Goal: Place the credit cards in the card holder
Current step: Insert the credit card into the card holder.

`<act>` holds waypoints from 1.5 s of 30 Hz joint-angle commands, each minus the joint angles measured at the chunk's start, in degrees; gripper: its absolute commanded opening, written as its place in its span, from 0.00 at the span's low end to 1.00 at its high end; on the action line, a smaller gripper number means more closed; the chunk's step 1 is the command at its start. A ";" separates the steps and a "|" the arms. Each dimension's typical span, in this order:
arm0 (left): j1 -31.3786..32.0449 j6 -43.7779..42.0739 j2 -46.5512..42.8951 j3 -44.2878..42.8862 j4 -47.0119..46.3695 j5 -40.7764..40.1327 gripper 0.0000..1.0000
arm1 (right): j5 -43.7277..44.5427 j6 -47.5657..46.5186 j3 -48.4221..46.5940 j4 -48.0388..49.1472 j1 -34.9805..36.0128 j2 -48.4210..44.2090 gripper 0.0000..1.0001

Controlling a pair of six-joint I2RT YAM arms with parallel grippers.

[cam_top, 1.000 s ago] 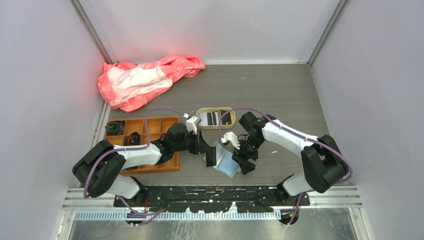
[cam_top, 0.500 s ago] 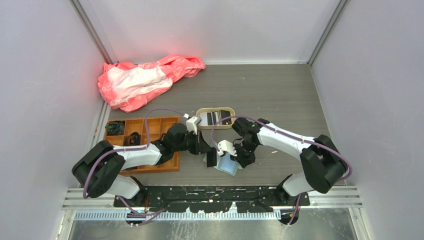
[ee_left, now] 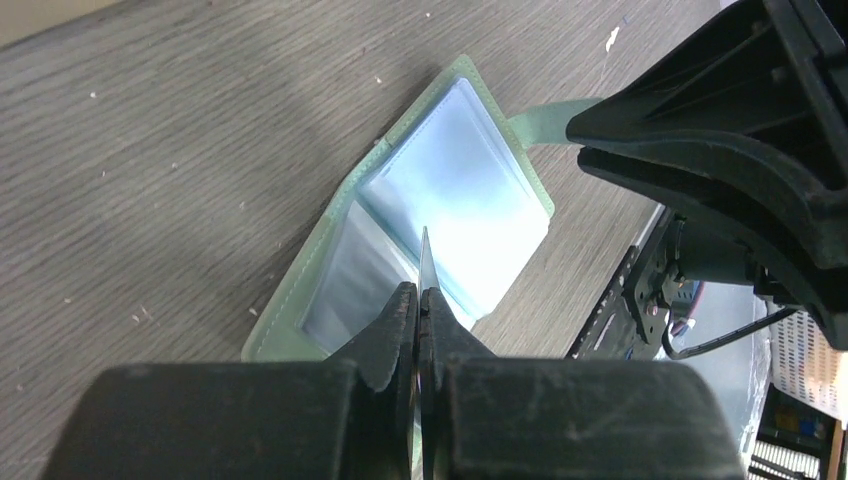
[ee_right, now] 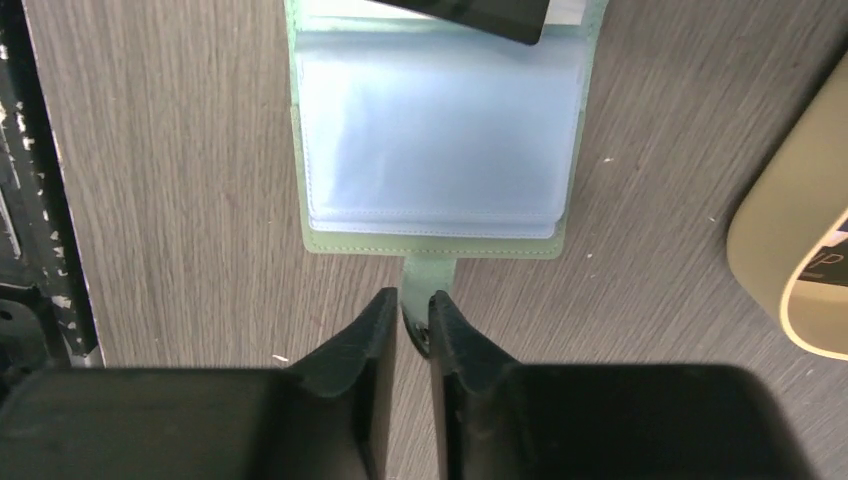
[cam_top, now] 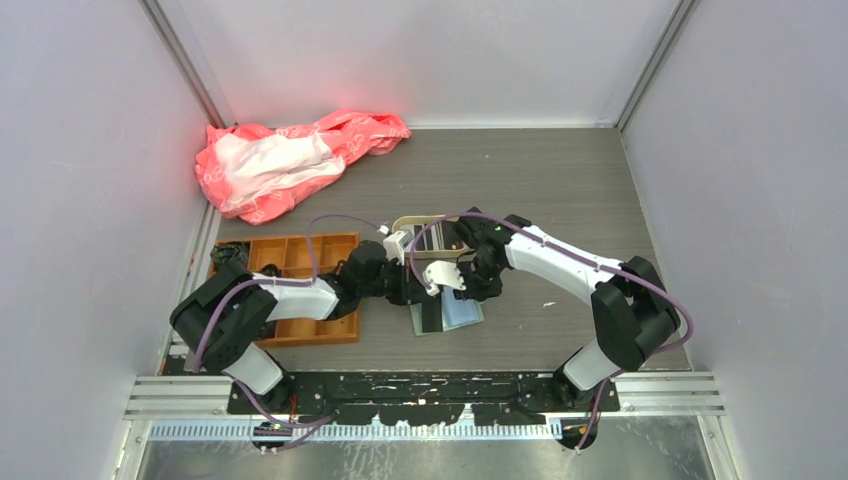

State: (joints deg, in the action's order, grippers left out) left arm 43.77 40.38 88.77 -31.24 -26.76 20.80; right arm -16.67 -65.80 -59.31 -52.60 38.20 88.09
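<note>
The card holder [ee_left: 455, 195] lies open on the table, a sage-green wallet with pale blue clear pockets facing up; it also shows in the top view [cam_top: 463, 313]. My left gripper [ee_left: 418, 292] is shut on a thin credit card [ee_left: 424, 262], seen edge-on and standing just above the open pockets. In the right wrist view that dark card [ee_right: 470, 12] overlaps the holder's far edge. My right gripper [ee_right: 413, 303] is nearly shut around the holder's green strap [ee_right: 424, 275]. Another card [ee_right: 832, 262] rests in the beige tray.
A beige round-cornered tray [ee_right: 775, 250] sits just behind the card holder, partly under the arms in the top view [cam_top: 418, 221]. An orange compartment tray [cam_top: 300, 262] is to the left. A pink bag [cam_top: 290, 160] lies at the back left.
My right gripper moved farther back over the wallet and nearly closed around its strap. The wallet turned and shifted slightly. My left gripper barely moved, keeping the held card over the pockets.
</note>
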 commanded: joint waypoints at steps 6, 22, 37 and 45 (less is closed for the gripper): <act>0.24 5.66 0.09 -1.36 -3.18 -7.21 0.00 | -3.73 18.49 -2.01 7.00 -2.78 -2.54 0.47; 0.11 19.81 2.47 2.17 -15.06 -9.15 0.00 | 0.01 31.94 7.91 20.68 -3.58 2.21 0.51; 0.25 25.88 5.81 3.28 -16.70 -15.86 0.00 | 0.10 33.66 6.98 19.02 -3.22 5.32 0.45; 0.93 28.18 7.69 4.61 -19.72 -17.61 0.00 | -2.18 34.22 6.31 15.84 -3.26 4.35 0.48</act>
State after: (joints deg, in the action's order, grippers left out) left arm 44.21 67.51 95.02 -26.85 -41.67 5.50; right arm -18.20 -32.16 -52.62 -35.83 34.76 91.53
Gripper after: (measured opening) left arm 0.008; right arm 0.475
